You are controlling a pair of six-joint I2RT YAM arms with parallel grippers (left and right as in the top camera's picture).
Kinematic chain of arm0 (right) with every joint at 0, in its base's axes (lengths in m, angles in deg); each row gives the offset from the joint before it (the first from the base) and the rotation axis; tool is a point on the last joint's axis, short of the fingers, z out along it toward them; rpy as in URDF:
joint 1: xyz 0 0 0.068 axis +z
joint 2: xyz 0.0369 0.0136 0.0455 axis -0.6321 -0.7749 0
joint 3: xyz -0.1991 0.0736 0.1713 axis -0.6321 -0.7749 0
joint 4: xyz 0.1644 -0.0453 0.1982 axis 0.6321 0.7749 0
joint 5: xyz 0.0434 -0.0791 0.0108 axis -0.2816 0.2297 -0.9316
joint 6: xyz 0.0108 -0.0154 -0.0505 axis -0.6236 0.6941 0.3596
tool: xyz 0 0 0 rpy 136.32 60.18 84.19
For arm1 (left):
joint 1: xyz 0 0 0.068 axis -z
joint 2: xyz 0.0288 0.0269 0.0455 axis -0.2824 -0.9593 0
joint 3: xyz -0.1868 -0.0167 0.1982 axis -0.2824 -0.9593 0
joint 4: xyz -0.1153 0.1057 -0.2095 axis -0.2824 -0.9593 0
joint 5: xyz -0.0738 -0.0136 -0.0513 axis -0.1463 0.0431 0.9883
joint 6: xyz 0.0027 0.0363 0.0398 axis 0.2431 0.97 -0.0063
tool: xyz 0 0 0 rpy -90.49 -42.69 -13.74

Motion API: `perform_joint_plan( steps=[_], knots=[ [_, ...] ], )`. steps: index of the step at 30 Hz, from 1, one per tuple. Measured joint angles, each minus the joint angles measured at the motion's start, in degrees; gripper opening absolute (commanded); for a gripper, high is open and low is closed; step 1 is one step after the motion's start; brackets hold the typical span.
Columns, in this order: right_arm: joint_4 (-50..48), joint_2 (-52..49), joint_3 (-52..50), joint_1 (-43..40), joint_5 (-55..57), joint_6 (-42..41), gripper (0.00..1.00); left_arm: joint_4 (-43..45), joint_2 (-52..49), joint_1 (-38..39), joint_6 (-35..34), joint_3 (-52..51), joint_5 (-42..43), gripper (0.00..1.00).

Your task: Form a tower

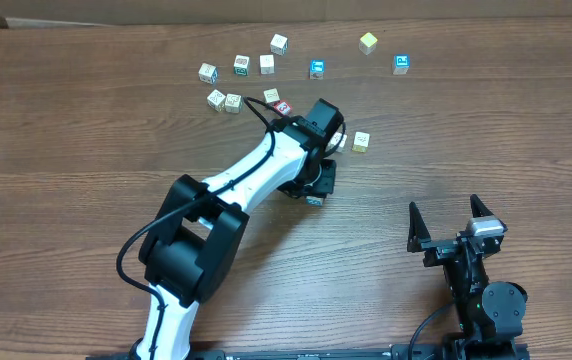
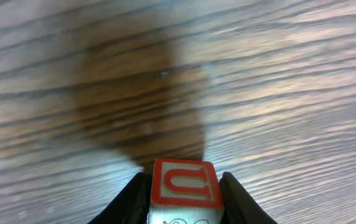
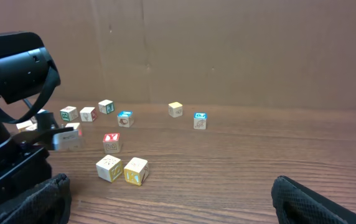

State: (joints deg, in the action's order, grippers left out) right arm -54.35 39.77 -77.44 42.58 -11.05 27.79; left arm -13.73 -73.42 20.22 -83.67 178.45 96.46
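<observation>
The red-lettered cube (image 2: 186,182) sat gripped between the fingers (image 2: 128,202) of the left hand (image 2: 183,190), over the desk (image 2: 277,93) near its centre. Loose cubes (image 1: 267,64) lay scattered from 10 to 1 o'clock of it. The right hand (image 1: 444,205), at 4 o'clock, stood spread wide and empty.

Right gripper (image 3: 168,183): fingers wide apart, 4 and 8 o'clock.
Left arm (image 3: 10,124): 9 o'clock.
Red-topped cube (image 3: 111,142): 11 o'clock of yellow-faced cube (image 3: 135,171).
</observation>
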Motion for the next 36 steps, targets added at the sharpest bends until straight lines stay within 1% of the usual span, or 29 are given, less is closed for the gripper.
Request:
perform_joint_plan(
  steps=[3,7,8,11,12,13,14,15,17,18,22,27,32,33,35,36],
  knots=[
    [0.0,0.0,0.0,0.0,0.0,0.0,1.0,1.16,0.0,1.03,-0.55,0.0,-0.02,0.23],
    [0.0,0.0,0.0,0.0,0.0,-0.02,1.0,1.27,0.0,2.14,-3.04,0.0,-1.01,0.22],
    [0.02,0.0,0.0,0.0,0.0,0.0,1.0,1.55,0.0,2.4,-4.0,0.0,-1.46,0.25],
    [-0.02,0.0,0.0,0.0,0.0,-0.02,1.0,2.03,0.0,2.78,-6.36,0.0,-2.03,0.39],
    [0.0,0.0,0.0,0.0,0.02,0.0,1.0,2.03,0.0,2.8,-7.06,0.0,-2.01,0.45],
    [0.02,0.0,0.0,0.0,0.0,-0.02,1.0,2.03,0.0,2.8,-7.43,0.0,-1.97,0.47],
    [0.02,0.0,0.0,0.0,0.02,0.0,1.0,2.05,0.0,2.8,-7.98,0.0,-1.95,0.46],
    [-0.02,0.0,0.0,0.0,0.0,-0.02,1.0,2.12,0.0,2.8,-8.44,0.0,-1.95,0.43],
    [0.0,0.0,0.0,0.0,0.0,0.0,1.0,2.16,0.0,2.8,-9.01,0.0,-1.92,0.33],
    [0.02,0.0,0.0,0.0,0.0,-0.02,1.0,2.16,0.0,2.8,-8.94,0.0,-1.92,0.3],
    [0.04,0.0,0.0,0.0,0.0,0.0,1.0,1.73,0.0,2.97,-9.53,0.0,-1.95,0.25],
    [0.02,0.0,0.0,0.0,0.02,-0.02,1.0,1.68,0.0,3.1,-9.79,0.0,-1.97,0.24],
    [0.0,0.0,0.0,0.0,0.0,-0.02,1.0,1.73,0.0,3.1,-11.82,0.0,-1.99,0.27],
    [0.02,0.0,0.0,0.0,-0.02,-0.02,1.0,1.73,0.0,3.1,-12.76,0.0,-1.97,0.28],
    [0.0,0.0,0.0,0.0,0.02,-0.02,1.0,1.75,0.0,3.1,-14.25,0.0,-1.92,0.36],
    [0.02,0.0,0.0,0.0,0.02,0.0,1.0,1.73,0.0,3.13,-14.8,0.0,-1.68,0.38]
  ],
)
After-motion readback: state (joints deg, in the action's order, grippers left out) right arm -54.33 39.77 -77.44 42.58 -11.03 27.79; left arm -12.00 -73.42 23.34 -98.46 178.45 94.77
